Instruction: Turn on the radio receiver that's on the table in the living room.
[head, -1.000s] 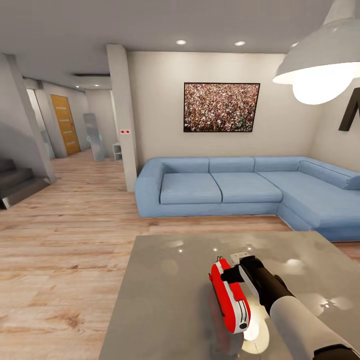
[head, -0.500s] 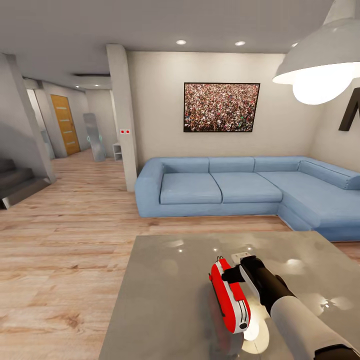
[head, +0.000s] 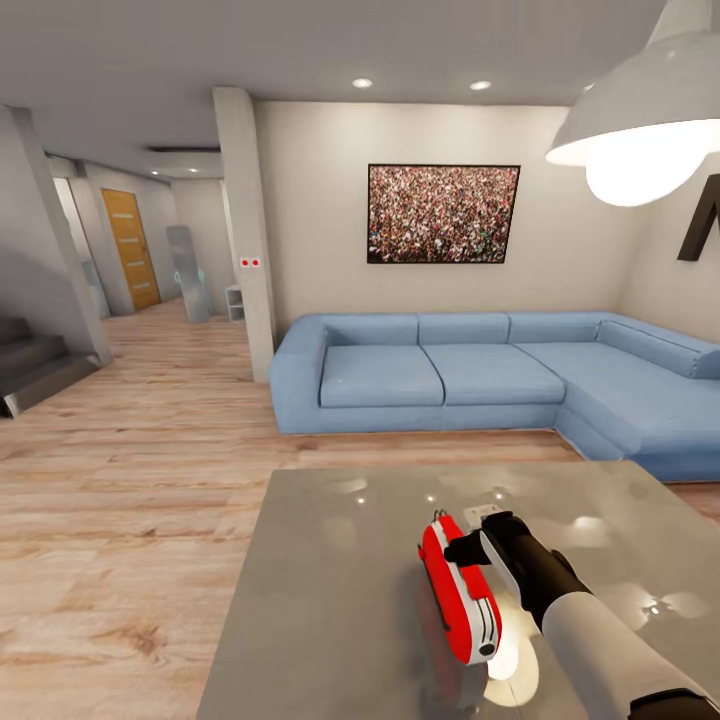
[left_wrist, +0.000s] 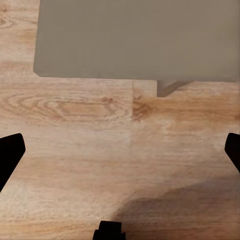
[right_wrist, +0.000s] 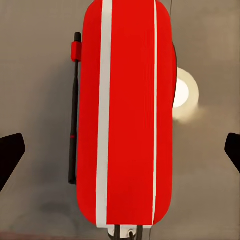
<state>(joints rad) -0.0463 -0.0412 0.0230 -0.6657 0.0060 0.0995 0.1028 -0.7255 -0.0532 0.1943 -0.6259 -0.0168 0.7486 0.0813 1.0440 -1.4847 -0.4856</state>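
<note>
Radio (head: 458, 590) mid-table (head: 330, 600), edges well clear | R gripper (right_wrist: 120, 150) spread above | L gripper (left_wrist: 120, 150) spread

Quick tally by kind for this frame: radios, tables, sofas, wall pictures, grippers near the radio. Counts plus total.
Radios: 1, the radio
Tables: 1, the table
Sofas: 1, the sofa
Wall pictures: 1, the picture
Grippers at the radio: 1, the right gripper
Total: 5
</note>
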